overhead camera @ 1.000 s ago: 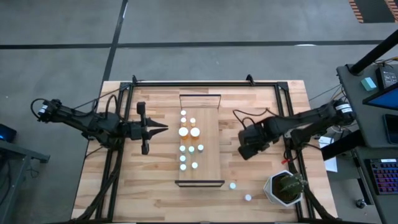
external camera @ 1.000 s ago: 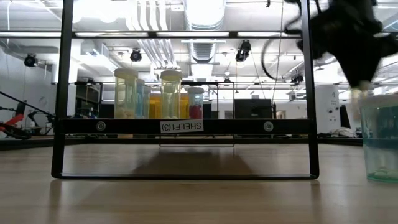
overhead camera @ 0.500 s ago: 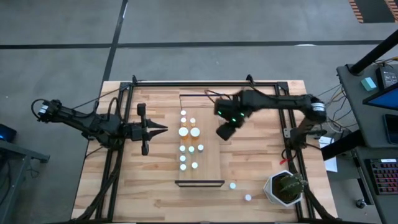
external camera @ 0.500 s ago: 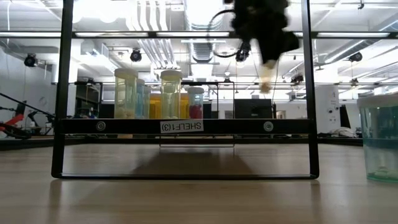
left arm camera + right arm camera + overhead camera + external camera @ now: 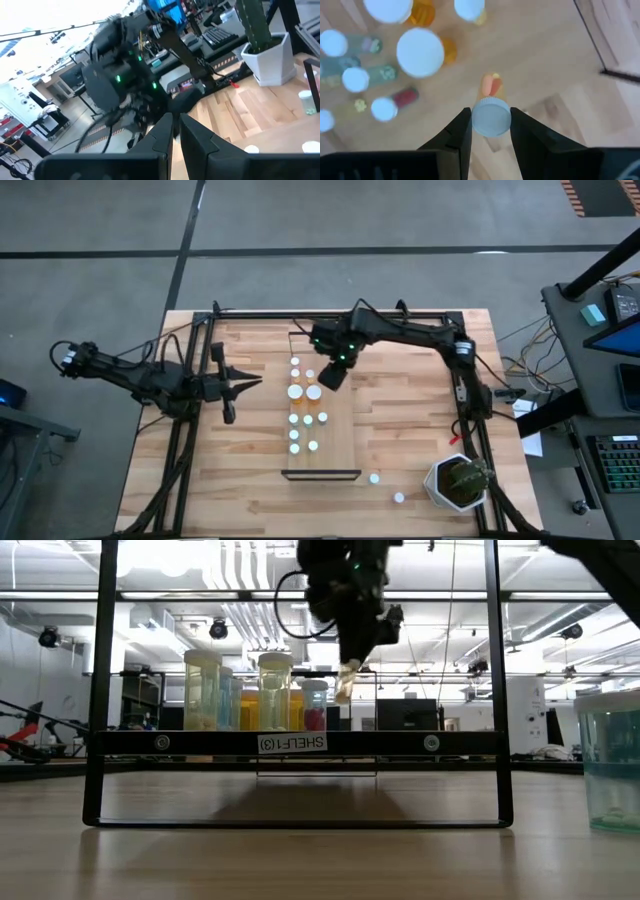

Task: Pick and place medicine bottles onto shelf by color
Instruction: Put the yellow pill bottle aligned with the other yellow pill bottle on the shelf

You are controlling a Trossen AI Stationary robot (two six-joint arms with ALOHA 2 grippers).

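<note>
The right gripper [image 5: 333, 375] hangs over the far end of the shelf [image 5: 340, 450], its fingers [image 5: 457, 135] pinching a small bottle [image 5: 491, 118] by its white cap; the body below looks pale with orange inside; seen from table height the bottle [image 5: 346, 682] dangles tilted in the air, clear of the plank. On the shelf stand the other medicine bottles [image 5: 304, 392], white caps in two loose rows along the left half of the plank, two larger caps side by side toward the far end; from the right wrist some bodies look orange, some pale, one red. Two more bottles [image 5: 374, 478] sit on the table [image 5: 410, 450] off the near right corner of the shelf, near a potted plant [image 5: 460, 482]. The left gripper [image 5: 258, 385] waits to the left of the shelf, pointing at it, fingers pressed together and holding nothing.
</note>
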